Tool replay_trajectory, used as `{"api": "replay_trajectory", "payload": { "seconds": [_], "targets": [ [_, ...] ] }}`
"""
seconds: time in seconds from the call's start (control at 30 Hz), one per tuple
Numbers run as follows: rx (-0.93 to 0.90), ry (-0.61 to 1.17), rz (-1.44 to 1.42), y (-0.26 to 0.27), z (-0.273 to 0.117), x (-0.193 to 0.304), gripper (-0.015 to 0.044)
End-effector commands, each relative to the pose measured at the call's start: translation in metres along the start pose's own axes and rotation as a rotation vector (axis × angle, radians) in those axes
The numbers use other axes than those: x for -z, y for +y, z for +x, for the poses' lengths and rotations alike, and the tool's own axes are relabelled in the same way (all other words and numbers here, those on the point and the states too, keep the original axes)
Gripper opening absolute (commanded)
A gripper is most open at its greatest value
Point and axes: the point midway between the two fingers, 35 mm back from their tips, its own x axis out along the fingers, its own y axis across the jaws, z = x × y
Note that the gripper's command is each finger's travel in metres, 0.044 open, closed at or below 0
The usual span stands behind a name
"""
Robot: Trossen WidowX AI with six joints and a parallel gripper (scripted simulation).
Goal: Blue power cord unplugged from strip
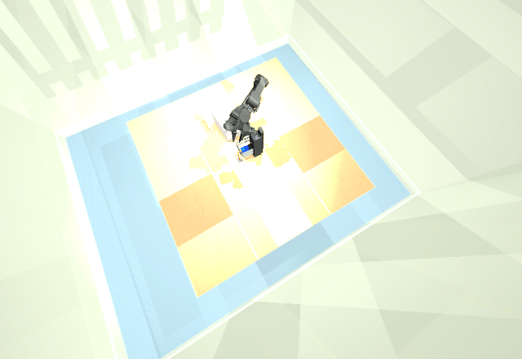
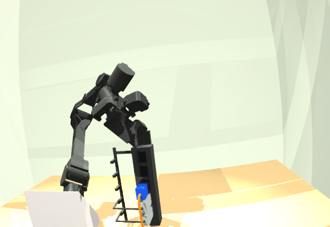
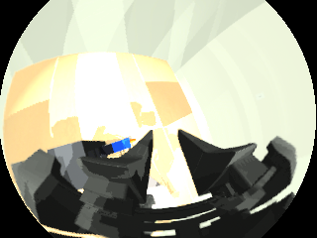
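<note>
Exterior | tool (image 2: 139,139) part-closed, apparently empty (above strip (image 2: 151,181) top edge) | blue plug (image 2: 141,190) seated

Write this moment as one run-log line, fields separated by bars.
claw: part-open, empty, above strip top | blue plug: seated in power strip | orange cord: hanging

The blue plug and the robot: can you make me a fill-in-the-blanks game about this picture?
1. The blue plug sits in the black power strip, so it is still ____.
2. The cord hanging down from the plug is colored ____.
3. The gripper holds ____ between its fingers.
4. The power strip stands ____, not lying flat.

Missing words: plugged in; orange; nothing; upright
</note>
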Motion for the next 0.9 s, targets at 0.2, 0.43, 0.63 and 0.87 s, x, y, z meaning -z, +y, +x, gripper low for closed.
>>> {"api": "replay_trajectory", "payload": {
  "seconds": [0.2, 0.43, 0.63, 0.87],
  "targets": [
    [-0.077, 0.770, 1.180, 0.036, 0.091, 0.049, 0.0160],
    [-0.031, 0.880, 1.308, 0.042, 0.098, 0.056, 0.0160],
    [-0.031, 0.880, 1.308, 0.042, 0.098, 0.056, 0.0160],
    [-0.031, 0.880, 1.309, 0.041, 0.098, 0.057, 0.0160]
  ]
}}
